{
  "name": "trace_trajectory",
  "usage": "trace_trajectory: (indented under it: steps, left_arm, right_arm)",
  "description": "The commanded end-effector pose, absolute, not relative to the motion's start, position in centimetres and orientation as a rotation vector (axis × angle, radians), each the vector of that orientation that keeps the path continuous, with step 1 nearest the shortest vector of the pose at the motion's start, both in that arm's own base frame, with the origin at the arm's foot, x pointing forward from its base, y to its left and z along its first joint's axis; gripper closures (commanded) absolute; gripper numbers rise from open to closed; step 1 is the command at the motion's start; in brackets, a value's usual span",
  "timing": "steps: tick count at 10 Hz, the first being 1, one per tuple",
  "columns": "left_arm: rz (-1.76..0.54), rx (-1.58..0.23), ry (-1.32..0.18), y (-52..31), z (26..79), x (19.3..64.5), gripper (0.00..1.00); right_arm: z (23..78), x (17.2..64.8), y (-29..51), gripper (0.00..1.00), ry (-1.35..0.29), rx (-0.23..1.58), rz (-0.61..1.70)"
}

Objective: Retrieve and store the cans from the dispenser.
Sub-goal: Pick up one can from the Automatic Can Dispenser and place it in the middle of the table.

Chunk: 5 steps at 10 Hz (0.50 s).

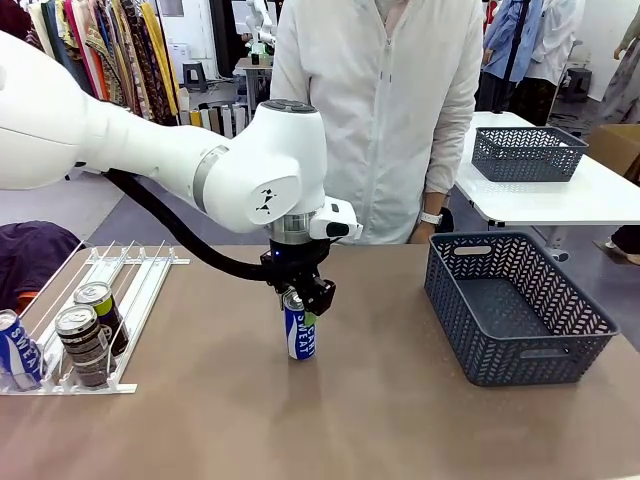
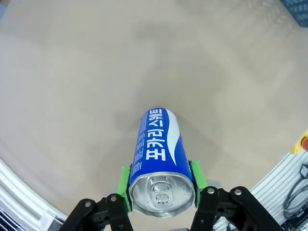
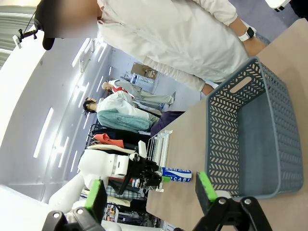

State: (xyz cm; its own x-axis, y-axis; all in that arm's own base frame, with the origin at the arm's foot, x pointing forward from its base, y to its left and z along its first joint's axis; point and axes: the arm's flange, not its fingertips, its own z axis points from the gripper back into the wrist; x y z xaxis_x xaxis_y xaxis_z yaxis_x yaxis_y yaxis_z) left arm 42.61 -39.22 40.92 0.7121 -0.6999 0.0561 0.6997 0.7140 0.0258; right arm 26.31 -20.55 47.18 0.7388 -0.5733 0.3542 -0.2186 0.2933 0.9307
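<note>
Pads [image 2: 126,180] of the left pincer [image 2: 161,182] pinch a slim, glossy blue-and-white can [image 2: 156,144] upright; right pincer [image 3: 150,188] stands spread.

The left arm [image 1: 200,165] reaches in from the left toward the middle, wrist bent down. The left gripper [image 1: 296,292] points straight down, its green pads [image 2: 126,182] clamped on both sides of an upright can [image 1: 299,335]. The right gripper [image 3: 151,190] is rolled sideways, fingers spread wide.
</note>
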Motion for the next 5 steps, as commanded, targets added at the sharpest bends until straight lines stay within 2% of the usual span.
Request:
trace_trajectory:
  steps: [1,2,3,4,5]
  left_arm:
    - [-0.751,0.012,-0.063,-39.58,41.98,43.0,1.0]
    - [-0.746,0.015,-0.034,-39.44,41.8,43.08,0.73]
    - [-0.756,0.022,-0.03,-39.48,41.75,43.04,0.15]
    - [-0.759,0.026,-0.036,-39.6,41.74,43.09,0.0]
    - [-0.76,0.022,-0.042,-39.59,41.87,43.04,0.0]
  right_arm:
    - [47.49,26.62,-20.54,0.0,-0.772,1.301,-0.271]
    - [47.49,26.62,-20.54,0.0,-0.772,1.301,-0.271]
    - [47.49,26.62,-20.54,0.0,-0.772,1.301,-0.271]
    - [47.49,26.62,-20.54,0.0,-0.772,1.301,-0.271]
    - [47.49,26.62,-20.54,0.0,-0.772,1.301,-0.271]
